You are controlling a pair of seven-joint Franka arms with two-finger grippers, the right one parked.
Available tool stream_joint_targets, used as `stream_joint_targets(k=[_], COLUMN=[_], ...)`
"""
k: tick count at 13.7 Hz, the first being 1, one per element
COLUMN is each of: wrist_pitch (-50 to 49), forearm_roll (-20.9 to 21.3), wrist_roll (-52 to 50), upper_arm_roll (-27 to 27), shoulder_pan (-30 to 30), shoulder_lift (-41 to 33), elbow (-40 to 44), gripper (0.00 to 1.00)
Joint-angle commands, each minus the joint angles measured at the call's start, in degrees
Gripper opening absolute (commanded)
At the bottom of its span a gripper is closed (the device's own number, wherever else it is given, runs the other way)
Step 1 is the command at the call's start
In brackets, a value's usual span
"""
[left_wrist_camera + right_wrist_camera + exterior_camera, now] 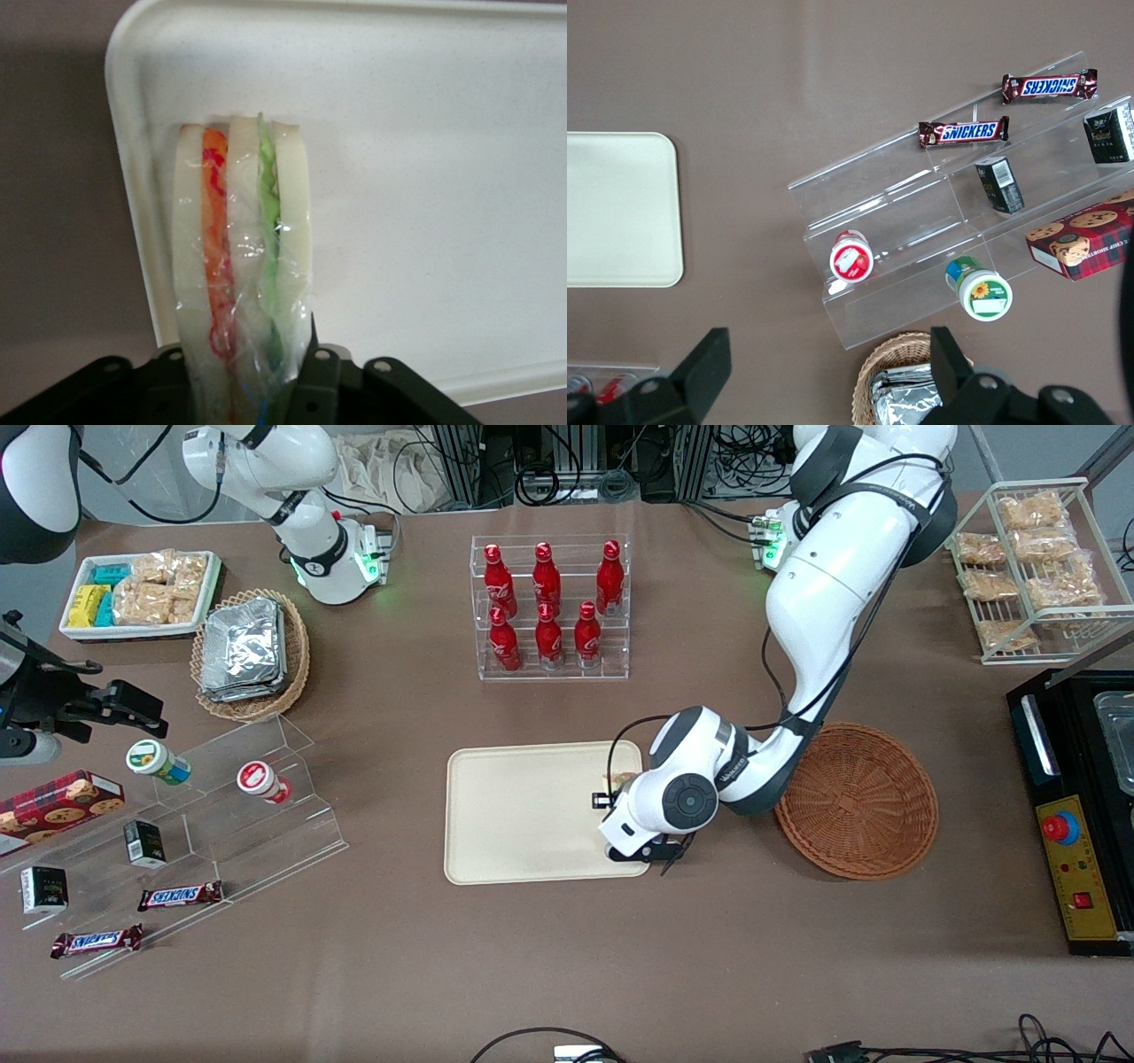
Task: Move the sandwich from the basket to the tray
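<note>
Your gripper (248,376) has the fingers (323,372) opening around the sandwich (241,257), leaving it on edge so the filling stripes face the wrist camera. It's over the tray (425,177), near the rim closest to the basket (858,799), which looks empty now. You're letting go, but I can't tell if the sandwich is touching the tray.

The left arm is reaching down over the table, its gripper (244,372) fingers (319,376) opening.
</note>
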Motion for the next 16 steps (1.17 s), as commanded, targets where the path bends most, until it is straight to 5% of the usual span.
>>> stream_joint_targets(k=[1, 6, 13, 16], wrist_pitch=[-0.2, -3.6, -31.8, -40.8], forearm_roll=[0.7, -0.2, -0.1, 0.7], wrist_roll=[-1.4, -1.7, 0.3, 8.7], upper_arm_roll=[0.3, 0.6, 0.5, 0.6], shoulder_pan=[-0.9, 0.9, 14.1, 20.1], shoulder_lift=[0.5, -5.8, -25.2, -32.2], elbow=[2.1, 2.2, 2.2, 2.1], gripper=[1.00, 1.00, 1.00, 1.00])
